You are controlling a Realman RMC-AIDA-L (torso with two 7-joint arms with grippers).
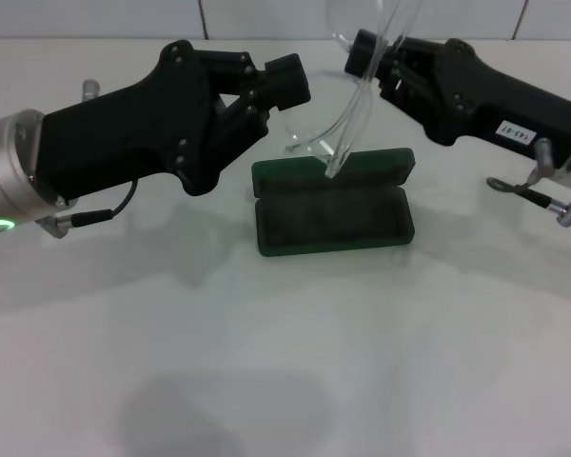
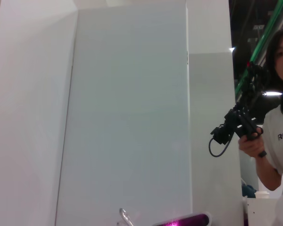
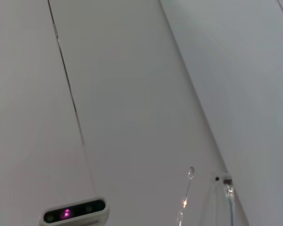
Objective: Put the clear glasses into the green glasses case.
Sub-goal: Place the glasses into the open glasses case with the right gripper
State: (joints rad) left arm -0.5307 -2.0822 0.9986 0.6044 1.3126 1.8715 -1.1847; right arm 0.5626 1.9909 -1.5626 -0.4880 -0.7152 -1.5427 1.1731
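The green glasses case [image 1: 331, 227] lies open at the table's middle, its lid tipped back and its dark lining showing. Above it my right gripper [image 1: 368, 54] is shut on the clear glasses [image 1: 355, 109]. Their thin clear arms hang down, and one tip reaches the case's back edge. The curved lens rises above the gripper and out of the head view. In the right wrist view, parts of the clear glasses [image 3: 225, 190] show against the wall. My left gripper [image 1: 288, 82] hovers just left of the glasses, above the case's left end, shut with nothing seen between its fingers.
The white table [image 1: 285, 381] stretches in front of the case. A tiled wall stands behind. In the left wrist view a person [image 2: 278, 136] holding a black device stands at the side, beyond white panels.
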